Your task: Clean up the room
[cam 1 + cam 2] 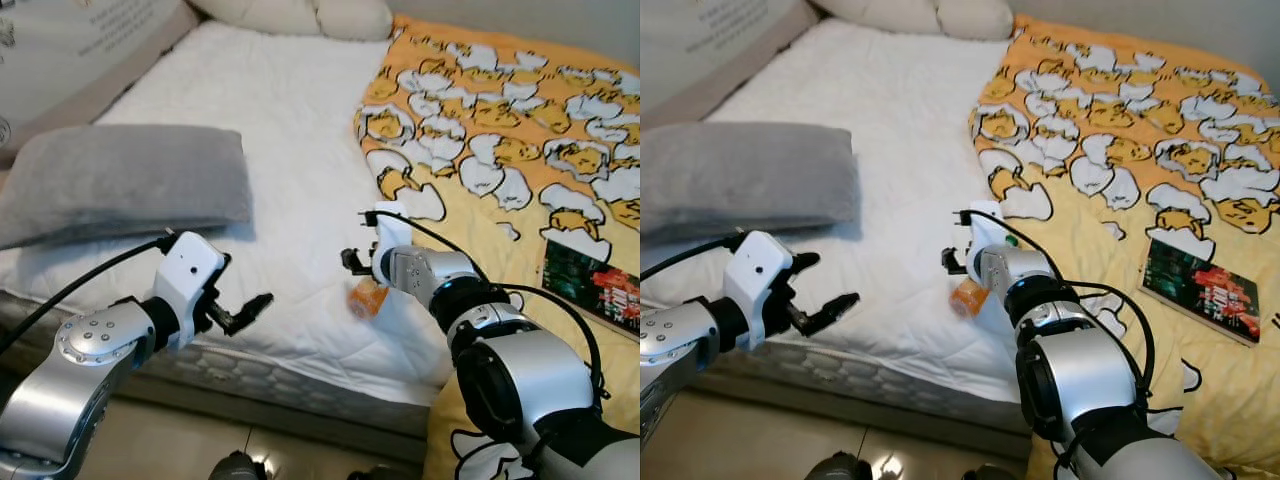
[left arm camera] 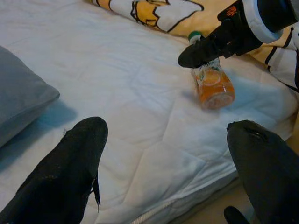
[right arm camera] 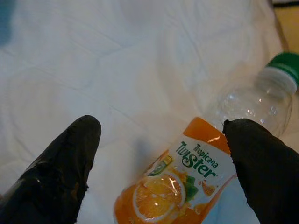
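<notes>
Mattress [image 1: 290, 150], bottle [image 3: 187, 172] between right tool [image 3: 159, 163] fingers

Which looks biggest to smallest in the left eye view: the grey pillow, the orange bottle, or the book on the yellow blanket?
1. Grey pillow, by far the largest.
2. Book, partly cut off by the picture's edge.
3. Orange bottle, smallest, lying on the white mattress and partly hidden behind the right pincer.

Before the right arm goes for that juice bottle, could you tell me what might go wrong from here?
1. The bottle lies on its side on the soft white mattress; a finger that looks to overlap it could roll it away.
2. It lies near the mattress edge, so a nudge may drop it to the floor.
3. The right gripper straddles it at an angle, so closing could squeeze it out.
</notes>
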### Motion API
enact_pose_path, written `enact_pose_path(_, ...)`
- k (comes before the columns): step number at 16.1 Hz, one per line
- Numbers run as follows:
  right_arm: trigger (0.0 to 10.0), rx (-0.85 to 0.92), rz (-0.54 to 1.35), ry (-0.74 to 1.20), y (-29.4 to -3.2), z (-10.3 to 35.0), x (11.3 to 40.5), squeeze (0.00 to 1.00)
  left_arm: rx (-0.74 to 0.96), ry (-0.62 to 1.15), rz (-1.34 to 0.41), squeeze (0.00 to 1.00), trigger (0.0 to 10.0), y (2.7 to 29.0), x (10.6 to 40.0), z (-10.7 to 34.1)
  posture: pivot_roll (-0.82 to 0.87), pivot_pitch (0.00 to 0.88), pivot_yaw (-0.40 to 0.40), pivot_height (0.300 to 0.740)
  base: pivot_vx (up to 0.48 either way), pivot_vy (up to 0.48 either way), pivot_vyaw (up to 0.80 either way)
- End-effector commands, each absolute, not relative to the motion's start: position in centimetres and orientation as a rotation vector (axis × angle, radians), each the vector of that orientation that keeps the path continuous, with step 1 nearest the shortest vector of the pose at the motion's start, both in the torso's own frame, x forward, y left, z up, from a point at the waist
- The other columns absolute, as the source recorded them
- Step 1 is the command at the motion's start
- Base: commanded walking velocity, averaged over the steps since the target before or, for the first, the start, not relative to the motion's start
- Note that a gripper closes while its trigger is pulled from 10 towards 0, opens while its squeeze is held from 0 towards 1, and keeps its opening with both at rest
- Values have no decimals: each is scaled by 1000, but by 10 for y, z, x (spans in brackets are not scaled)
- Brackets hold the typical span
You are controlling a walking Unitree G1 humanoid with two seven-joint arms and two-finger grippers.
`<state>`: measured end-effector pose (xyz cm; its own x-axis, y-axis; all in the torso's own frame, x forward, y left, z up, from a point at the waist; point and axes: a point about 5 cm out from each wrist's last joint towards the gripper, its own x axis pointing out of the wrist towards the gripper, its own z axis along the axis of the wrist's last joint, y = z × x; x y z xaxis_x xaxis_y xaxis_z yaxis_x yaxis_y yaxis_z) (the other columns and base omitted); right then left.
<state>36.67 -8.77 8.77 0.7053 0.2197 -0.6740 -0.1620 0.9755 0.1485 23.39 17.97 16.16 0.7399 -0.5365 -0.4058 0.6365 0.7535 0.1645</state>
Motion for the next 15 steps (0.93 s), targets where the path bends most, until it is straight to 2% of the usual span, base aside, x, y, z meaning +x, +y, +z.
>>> enact_pose_path(1,10000,83,187,745,-90,92,370,0,309,348,-663,0,10000,179,230,165,129,161,-68,740,0,0,0)
enact_pose_path(7,10000,70,122,768,-93,78,363,0,311,381,-682,0,10000,178,216,171,151,243,-77,740,0,0,0)
enact_pose_path(11,10000,14,95,792,-93,74,360,0,306,386,-678,0,10000,176,213,172,148,248,-81,740,0,0,0)
enact_pose_path(15,10000,65,27,824,-99,72,359,0,298,382,-672,0,10000,173,213,173,137,238,-77,740,0,0,0)
